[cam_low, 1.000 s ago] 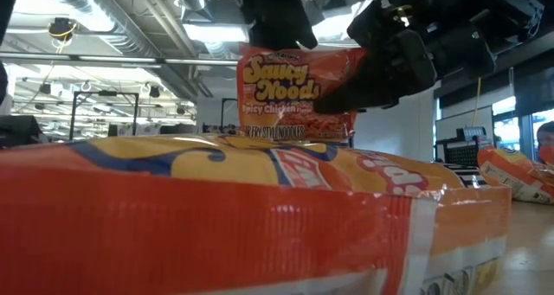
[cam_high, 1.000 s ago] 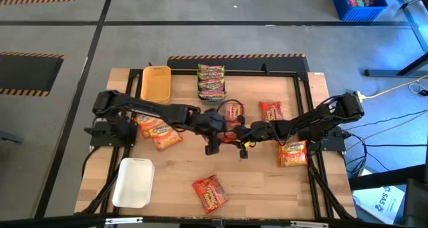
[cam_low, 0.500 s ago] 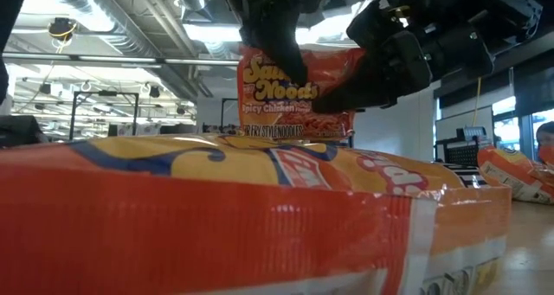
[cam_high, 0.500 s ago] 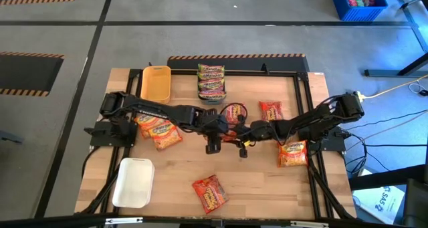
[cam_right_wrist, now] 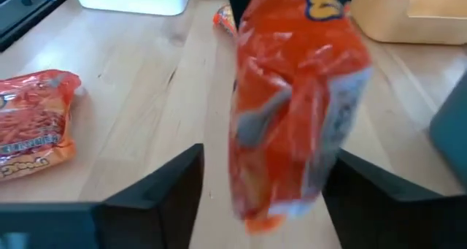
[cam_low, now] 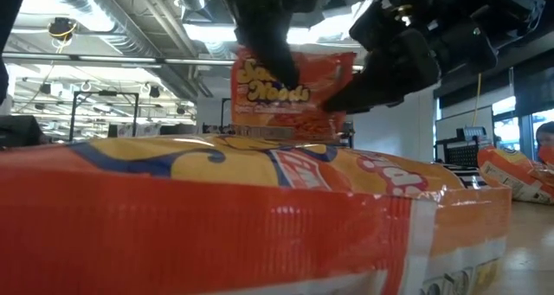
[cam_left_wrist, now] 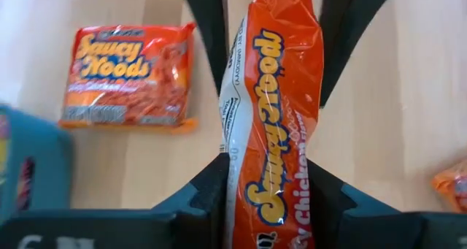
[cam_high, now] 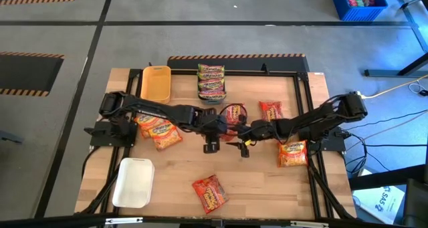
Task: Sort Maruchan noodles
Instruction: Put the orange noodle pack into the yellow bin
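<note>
Noodles: we sort crinkly red-and-orange plastic Maruchan ramen packets; the one in play [cam_high: 233, 113] hangs upright above the middle of the wooden table [cam_high: 267, 188], between both arms
Just changed: a second ago our left gripper [cam_high: 212, 128] stood wide beside this packet while the right gripper [cam_high: 249, 130] held it; now the left fingers have come in on it and the right ones have spread
Meaning: we judge this a hand-over in mid-air, left arm taking charge, so the packet can go toward the left side's pile
Left claw: about half closed, fingers [cam_left_wrist: 206, 198] pressing both faces of the packet, grasping it
Right claw: released, its dark fingers [cam_right_wrist: 157, 187] standing clear on either side of the packet's lower end
Other packets: a stack in the blue-grey tray [cam_high: 221, 91] at the far edge, two by the plain yellow tray [cam_high: 155, 83], others loose on the right and near side
White tray: [cam_high: 132, 182] near-left corner, nothing visible in it
</note>
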